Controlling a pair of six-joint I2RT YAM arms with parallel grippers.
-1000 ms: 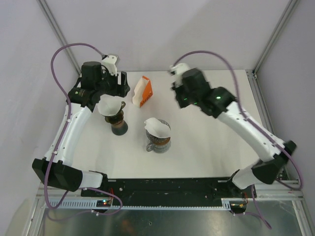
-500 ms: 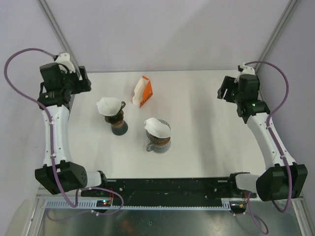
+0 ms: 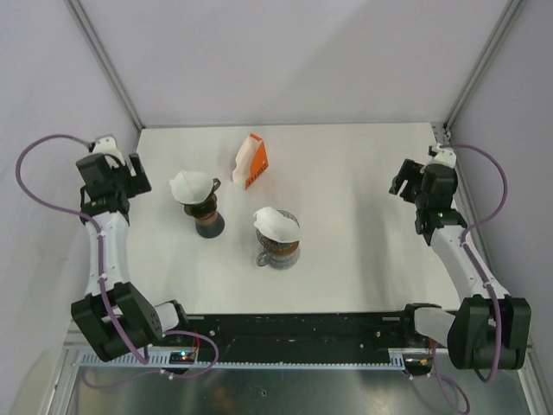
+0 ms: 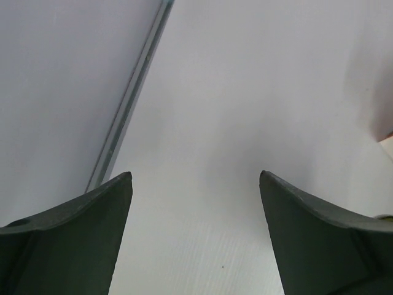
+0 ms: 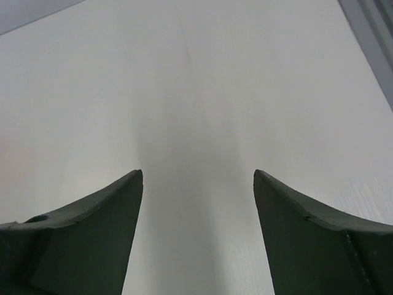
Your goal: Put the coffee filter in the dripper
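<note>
Top external view: left gripper and right gripper stood wide, empty; the coffee filter, perched seemingly crooked on its dripper, could topple.

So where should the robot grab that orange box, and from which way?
Probably from above, pinching the orange box across its two long flat sides, near the middle. It is narrow that way and long the other, so open jaws should fit over it, and bare table lies on both sides.
</note>
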